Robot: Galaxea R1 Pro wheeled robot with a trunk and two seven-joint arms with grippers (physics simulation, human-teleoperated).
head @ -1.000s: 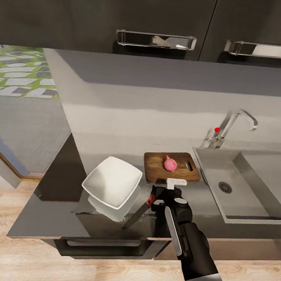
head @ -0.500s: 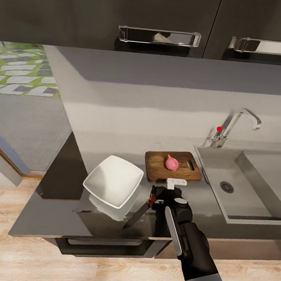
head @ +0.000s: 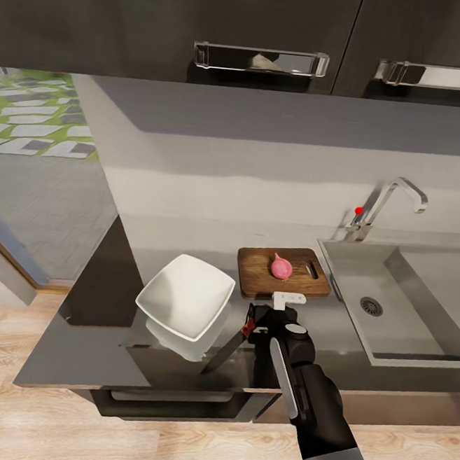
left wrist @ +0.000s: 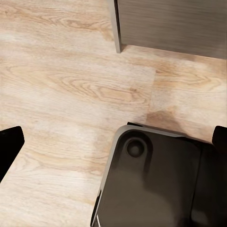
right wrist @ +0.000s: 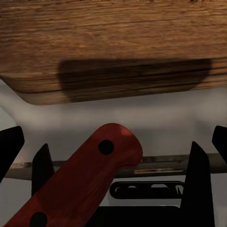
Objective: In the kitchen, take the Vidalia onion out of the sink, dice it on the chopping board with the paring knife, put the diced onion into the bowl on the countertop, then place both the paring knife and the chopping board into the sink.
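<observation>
On the grey kitchen surface (head: 187,240), the paring knife (head: 234,341) lies with its reddish handle between the right gripper's open fingers, not yet gripped, blade angled down toward the robot beside the white bowl (head: 185,297). Just beyond the gripper lies the chopping board (head: 257,278), with the pink onion (head: 280,266) resting whole on it, near the slot-shaped handle hole. To the right, the sink (head: 414,360) stands empty of the onion, its chrome tap (head: 393,196) curving above the basin. The right wrist view shows the knife handle (right wrist: 80,182) between the fingers, the board's near edge (right wrist: 113,52) just ahead. The left gripper's fingers (left wrist: 9,146) stand apart over the wooden floor (left wrist: 61,85). Judged from this, the onion's move to the board is done and the knife is yet to be grasped; dicing, filling the bowl and returning knife and board to the sink all remain.
</observation>
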